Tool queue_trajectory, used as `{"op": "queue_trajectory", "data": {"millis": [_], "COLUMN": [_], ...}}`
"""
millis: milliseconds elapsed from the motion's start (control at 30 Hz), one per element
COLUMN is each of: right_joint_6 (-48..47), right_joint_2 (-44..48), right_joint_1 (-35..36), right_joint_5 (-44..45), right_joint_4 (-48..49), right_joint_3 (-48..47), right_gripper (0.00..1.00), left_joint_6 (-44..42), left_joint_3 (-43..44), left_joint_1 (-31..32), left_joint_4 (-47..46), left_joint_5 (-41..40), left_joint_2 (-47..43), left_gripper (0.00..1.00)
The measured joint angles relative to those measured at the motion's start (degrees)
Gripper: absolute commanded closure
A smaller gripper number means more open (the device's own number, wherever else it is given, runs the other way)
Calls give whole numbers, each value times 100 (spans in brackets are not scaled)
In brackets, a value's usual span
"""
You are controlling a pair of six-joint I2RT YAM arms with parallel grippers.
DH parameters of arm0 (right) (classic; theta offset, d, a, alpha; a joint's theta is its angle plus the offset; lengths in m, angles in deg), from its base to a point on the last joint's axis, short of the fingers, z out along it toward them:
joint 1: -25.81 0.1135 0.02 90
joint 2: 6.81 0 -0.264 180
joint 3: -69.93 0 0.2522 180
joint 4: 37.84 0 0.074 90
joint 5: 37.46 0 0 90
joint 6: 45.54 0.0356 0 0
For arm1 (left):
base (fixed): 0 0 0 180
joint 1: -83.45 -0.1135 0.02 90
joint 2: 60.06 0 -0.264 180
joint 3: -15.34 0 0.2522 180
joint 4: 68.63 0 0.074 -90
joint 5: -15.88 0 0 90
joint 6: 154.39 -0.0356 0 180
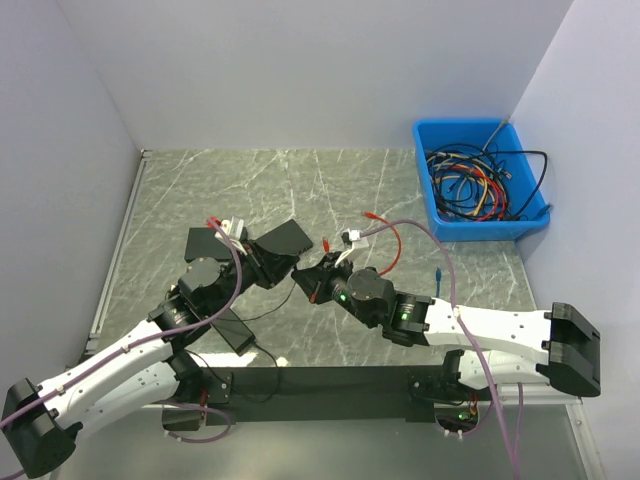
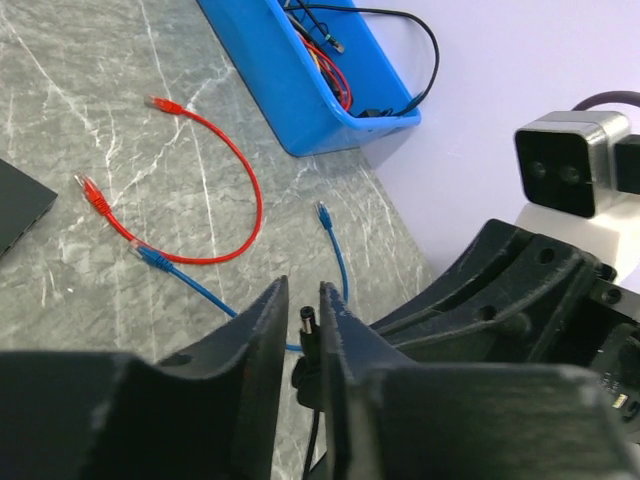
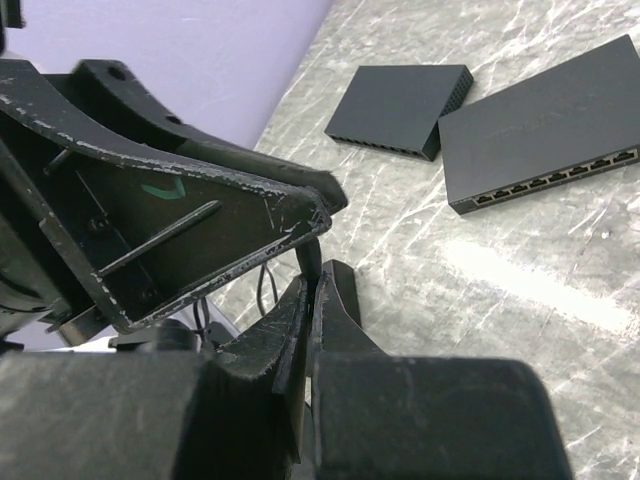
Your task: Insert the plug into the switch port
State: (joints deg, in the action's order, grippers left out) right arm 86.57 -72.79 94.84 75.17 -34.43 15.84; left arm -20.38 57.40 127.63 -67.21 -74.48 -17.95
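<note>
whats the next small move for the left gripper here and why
Probably close the left gripper fully on the small black barrel plug: it sits between the jaws with a slim gap showing, while the right gripper pinches its thin black cable.

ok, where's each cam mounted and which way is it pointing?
Top external: above and behind the bases, looking down on the green marbled table; white left arm and white right arm show.
Left wrist: looks past the left gripper, black barrel plug between its fingers, toward the blue plastic bin; right wrist camera at right.
Right wrist: looks past the right gripper toward two flat black switch boxes; left gripper upper left.
Shared: top and left wrist both show the bin and looped red cable.
</note>
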Motion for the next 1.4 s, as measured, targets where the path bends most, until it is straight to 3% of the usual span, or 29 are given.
{"op": "queue_trajectory", "data": {"millis": [167,200,233,267,333,367,800,1400], "right_joint_6": [0,-2,-4,9,-42,-59,-127,-168], "right_joint_2": [-50,-59,-61,-63,-66,-63,-66,-278], "right_joint_1": [0,0,0,0,4,11,22,22], "right_joint_5": [2,4,4,7,-17,-26,-37,243], "right_joint_4": [-2,-4,-11,-17,-26,-22,-31,-199], "right_joint_3": [0,0,0,0,-7,-7,-22,-330], "right_gripper": [100,99,83,75,62,61,70,66], "left_joint_6": [7,11,9,9,-22,-31,-85,-85], "left_joint_3": [4,4,4,4,4,4,4,4], "left_joint_1": [28,28,31,31,28,15,-11,-11], "left_joint_4": [-20,-15,-15,-13,17,33,118,116], "left_joint_5": [15,17,20,22,-17,-74,-236,-188], "left_joint_2": [4,9,15,15,22,31,48,48], "left_gripper": [99,99,99,99,99,99,99,99]}}
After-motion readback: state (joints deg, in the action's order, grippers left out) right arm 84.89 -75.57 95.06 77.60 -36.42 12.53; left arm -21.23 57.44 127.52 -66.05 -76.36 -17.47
